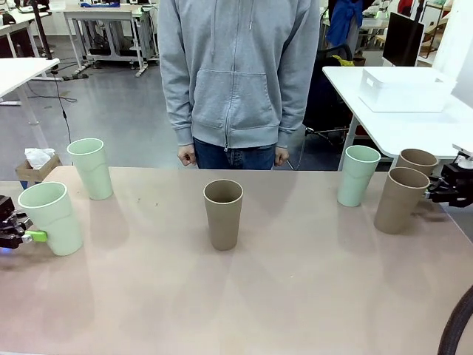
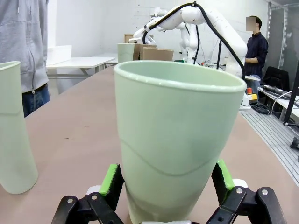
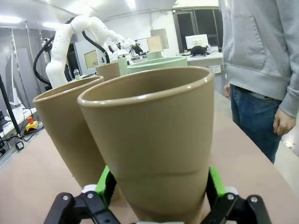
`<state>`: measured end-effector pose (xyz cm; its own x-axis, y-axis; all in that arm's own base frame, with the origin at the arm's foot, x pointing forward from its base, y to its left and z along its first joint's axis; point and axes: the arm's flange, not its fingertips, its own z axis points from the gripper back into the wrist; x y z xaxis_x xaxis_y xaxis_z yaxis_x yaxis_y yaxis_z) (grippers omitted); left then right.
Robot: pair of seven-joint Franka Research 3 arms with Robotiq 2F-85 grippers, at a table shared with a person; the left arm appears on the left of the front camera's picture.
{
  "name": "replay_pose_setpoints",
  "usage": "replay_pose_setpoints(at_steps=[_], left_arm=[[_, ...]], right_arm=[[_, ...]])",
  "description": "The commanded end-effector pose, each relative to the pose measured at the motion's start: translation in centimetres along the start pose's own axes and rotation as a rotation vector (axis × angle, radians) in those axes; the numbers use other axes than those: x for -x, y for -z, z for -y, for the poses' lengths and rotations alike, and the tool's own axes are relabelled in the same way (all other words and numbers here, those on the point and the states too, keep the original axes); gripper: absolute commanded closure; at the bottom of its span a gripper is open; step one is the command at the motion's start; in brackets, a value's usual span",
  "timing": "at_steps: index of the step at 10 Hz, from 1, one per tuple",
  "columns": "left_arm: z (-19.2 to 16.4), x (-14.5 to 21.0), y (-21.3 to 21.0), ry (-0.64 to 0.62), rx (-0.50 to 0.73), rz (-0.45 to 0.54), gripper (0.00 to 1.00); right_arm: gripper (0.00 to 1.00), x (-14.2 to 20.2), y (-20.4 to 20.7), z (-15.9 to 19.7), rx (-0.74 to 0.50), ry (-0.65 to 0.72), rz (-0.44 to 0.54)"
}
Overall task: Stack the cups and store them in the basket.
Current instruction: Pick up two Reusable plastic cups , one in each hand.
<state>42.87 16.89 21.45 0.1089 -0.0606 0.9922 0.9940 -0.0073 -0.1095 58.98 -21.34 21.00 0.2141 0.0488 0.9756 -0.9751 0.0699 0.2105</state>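
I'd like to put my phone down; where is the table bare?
Bare: the near strip of table and the gaps either side of the middle brown cup. Crowded: right end, three cups at the right gripper; left end, two mint cups.

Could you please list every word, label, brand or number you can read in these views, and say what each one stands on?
There is no readable text in these views.
Mint green cups: plain, no print or label.
Brown cups: plain, no print or label.
White basket: plain walls, no marking visible.
Background screens in the right wrist view: too small and blurred to read.
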Motion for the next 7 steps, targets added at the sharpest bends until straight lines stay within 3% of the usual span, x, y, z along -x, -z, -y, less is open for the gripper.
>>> replay_pose_setpoints(at_steps=[1, 7], left_arm=[[1.0, -0.2, 0.7, 0.023, 0.015, 0.022, 0.0], [1.8, 0.3, 2.6, 0.058, 0.014, 0.039, 0.0]], right_arm=[[0.0, -0.3, 1.1, -0.9, 0.023, -0.029, -0.004], [0.0, -0.2, 1.8, -1.0, 0.04, -0.013, 0.004]])
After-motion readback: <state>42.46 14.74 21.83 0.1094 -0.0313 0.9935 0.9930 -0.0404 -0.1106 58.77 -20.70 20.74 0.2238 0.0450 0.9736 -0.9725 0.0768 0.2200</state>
